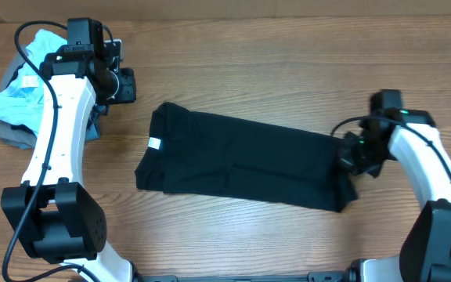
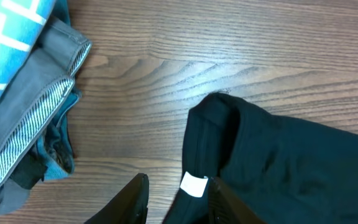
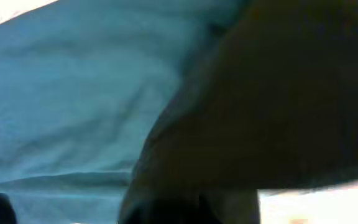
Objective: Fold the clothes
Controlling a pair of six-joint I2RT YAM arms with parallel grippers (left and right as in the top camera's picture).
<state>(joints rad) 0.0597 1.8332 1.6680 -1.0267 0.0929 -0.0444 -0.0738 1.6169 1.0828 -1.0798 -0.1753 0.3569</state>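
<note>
Only one end of the shirt is held

From where I stand, the worry is the right gripper. Its fingers are pressed together on the 3 o'clock end of the black T-shirt, and so thin a pinch could slip or drag the whole strip. The left gripper hovers at 10 o'clock, fingers spread and empty. The shirt lies mid-table as a long, soft, creased band, with its white tag at 9 o'clock.
</note>
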